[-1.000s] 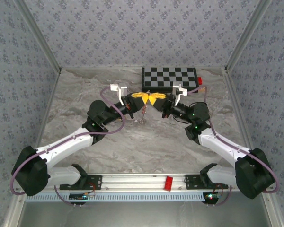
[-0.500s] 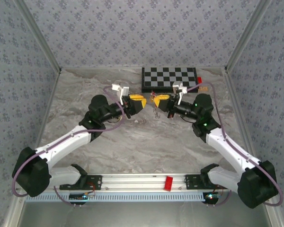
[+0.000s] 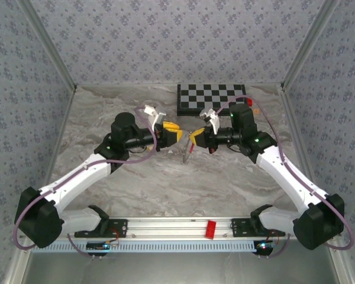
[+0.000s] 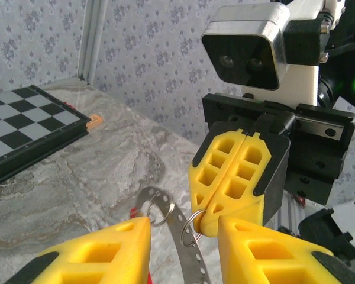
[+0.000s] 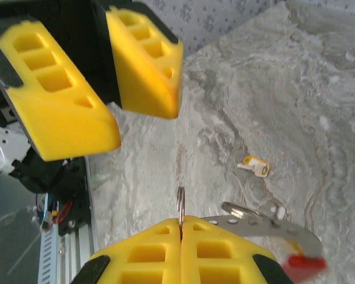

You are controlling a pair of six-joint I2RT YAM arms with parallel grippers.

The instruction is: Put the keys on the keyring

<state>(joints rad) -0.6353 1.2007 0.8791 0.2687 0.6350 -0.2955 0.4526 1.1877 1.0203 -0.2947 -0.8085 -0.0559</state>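
The keyring (image 4: 187, 257) is a perforated grey metal band with a red end and small split rings on it. My right gripper (image 5: 180, 222) is shut on one of those small rings, and the band hangs beside it (image 5: 266, 223). From above, the keyring (image 3: 186, 154) dangles under the right gripper (image 3: 192, 141). My left gripper (image 4: 183, 228) is open, its yellow fingers either side of the band and facing the right gripper (image 4: 208, 220). One small key (image 5: 254, 167) with a yellow head lies flat on the table beyond the ring.
A black-and-white checkerboard (image 3: 212, 98) lies at the back of the marble table (image 3: 136, 177), with a small red block (image 3: 249, 100) and a tan piece (image 3: 252, 110) at its right corner. Patterned walls enclose three sides.
The two grippers were pressed together at mid-table. The left one has opened and moved down. The right one has turned and keeps the ring.
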